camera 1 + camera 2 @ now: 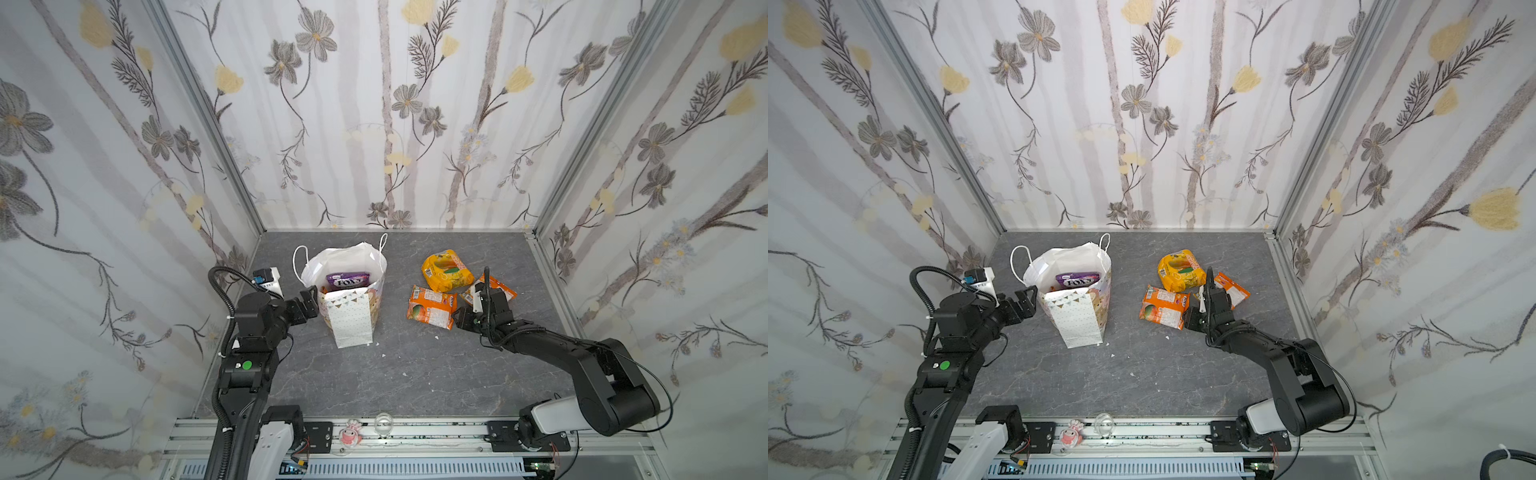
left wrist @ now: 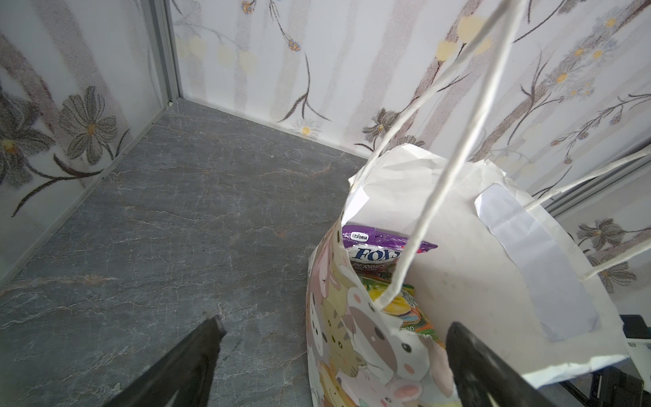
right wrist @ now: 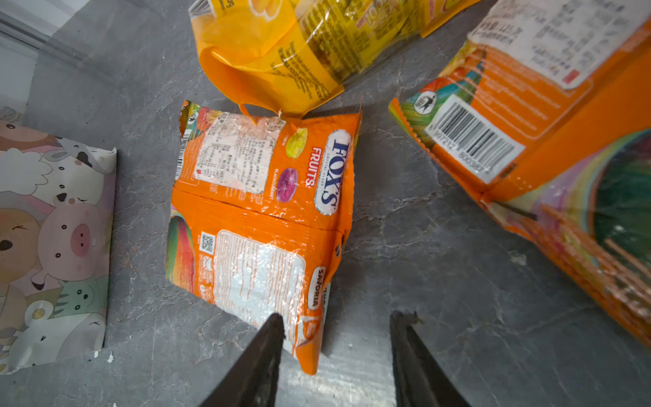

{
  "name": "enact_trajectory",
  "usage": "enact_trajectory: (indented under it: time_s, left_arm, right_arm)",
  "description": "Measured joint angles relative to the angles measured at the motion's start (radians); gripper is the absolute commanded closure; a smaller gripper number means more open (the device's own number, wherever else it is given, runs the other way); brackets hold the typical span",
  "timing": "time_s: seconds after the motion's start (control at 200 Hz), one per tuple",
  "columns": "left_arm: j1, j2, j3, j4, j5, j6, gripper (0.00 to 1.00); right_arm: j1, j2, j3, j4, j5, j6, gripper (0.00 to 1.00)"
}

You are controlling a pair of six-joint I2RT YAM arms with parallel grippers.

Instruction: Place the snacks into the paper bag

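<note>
Paper bag (image 1: 353,322): purple packet (image 1: 347,281) in; unbagged: yellow pack (image 1: 446,270), FOX'S orange packet (image 1: 431,308), second orange packet (image 1: 500,291); left gripper (image 2: 334,324), right gripper (image 3: 338,322) agape, nothing held

before you lies a grey, veined table (image 1: 415,374), boxed on three sides by walls (image 1: 374,124) papered with grey and pale yellow flowers on long stems. metal posts (image 1: 199,108) run up the two far corners where the walls meet. a few white scraps (image 1: 437,337) dot the table near its middle. along the near edge you see a metal rail (image 1: 415,432); on it sit a small pink figure (image 1: 349,435) and, just beside it, a clear glass piece (image 1: 384,423). below the rail runs a slotted panel (image 1: 415,467). both top views show all of this.
</note>
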Motion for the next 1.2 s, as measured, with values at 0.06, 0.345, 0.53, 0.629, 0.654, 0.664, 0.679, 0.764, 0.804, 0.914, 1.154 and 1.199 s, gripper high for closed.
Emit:
enact_trajectory:
  time_s: [0.06,0.345,0.53,0.629,0.654,0.664,0.679,0.764,0.804,0.914,1.154,1.199]
  left_arm:
    - [0.0,0.002,0.0,0.0,0.0,0.0,0.0]
    - [0.0,0.007,0.0,0.0,0.001,0.0,0.0]
    - [0.0,0.008,0.0,0.0,0.002,0.0,0.0]
    - [0.0,0.013,0.0,0.0,0.006,0.0,0.0]
    - [0.0,0.014,0.0,0.0,0.006,0.0,0.0]
    - [0.0,0.014,0.0,0.0,0.007,0.0,0.0]
    - [0.0,0.014,0.0,-0.001,0.008,0.0,0.0]
    - [0.0,0.012,0.0,0.0,0.009,0.0,0.0]
    - [0.0,0.012,0.0,0.0,0.009,0.0,0.0]
    - [0.0,0.012,0.0,0.0,0.01,0.0,0.0]
    - [0.0,0.012,0.0,0.0,0.017,0.001,0.0]
    - [0.0,0.013,0.0,0.0,0.017,0.004,0.0]
  right_arm:
    - [0.0,0.026,0.009,0.013,-0.007,-0.004,0.56]
    - [-0.009,0.078,0.011,0.061,-0.032,-0.009,0.59]
    - [-0.015,0.101,0.012,0.078,-0.033,-0.009,0.64]
    - [-0.015,0.113,0.012,0.088,-0.044,-0.008,0.71]
    - [-0.016,0.115,0.012,0.091,-0.048,-0.009,0.71]
    - [-0.016,0.116,0.012,0.093,-0.048,-0.008,0.71]
    - [-0.016,0.118,0.012,0.093,-0.049,-0.008,0.71]
    - [-0.016,0.12,0.011,0.101,-0.056,-0.006,0.74]
    - [-0.016,0.12,0.011,0.104,-0.057,-0.006,0.78]
    - [-0.016,0.161,0.011,0.133,-0.074,0.003,0.9]
    - [-0.016,0.175,0.003,0.171,-0.082,0.006,1.0]
    - [-0.016,0.166,-0.002,0.171,-0.08,0.006,1.0]
